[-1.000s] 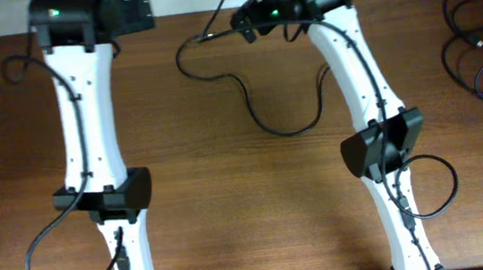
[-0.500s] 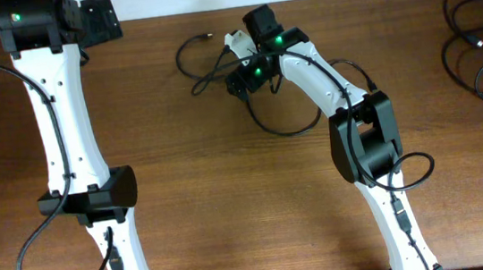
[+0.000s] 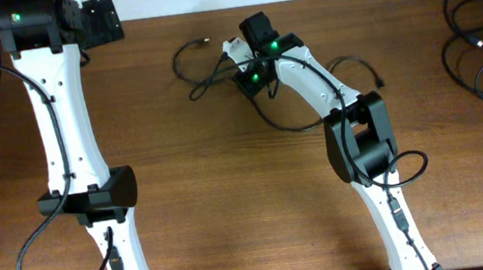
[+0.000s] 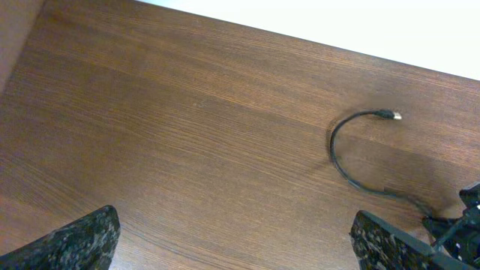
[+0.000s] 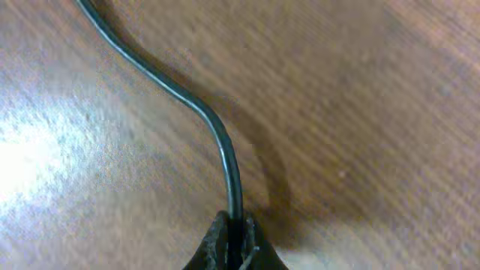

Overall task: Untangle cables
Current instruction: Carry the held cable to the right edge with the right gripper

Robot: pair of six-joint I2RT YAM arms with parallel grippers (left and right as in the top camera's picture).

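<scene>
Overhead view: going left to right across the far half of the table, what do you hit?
left gripper → loose loop of the black cable → right gripper, shut on that cable → pile of black cables at the right edge

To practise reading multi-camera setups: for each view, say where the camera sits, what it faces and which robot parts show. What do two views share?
Overhead: above the table, looking down; left arm, right arm show.
Left wrist: angled down at the table; left gripper shows, fingers open.
Right wrist: close over the table; right gripper pinching the black cable.
Shared: overhead and left wrist show the cable's plug.
</scene>
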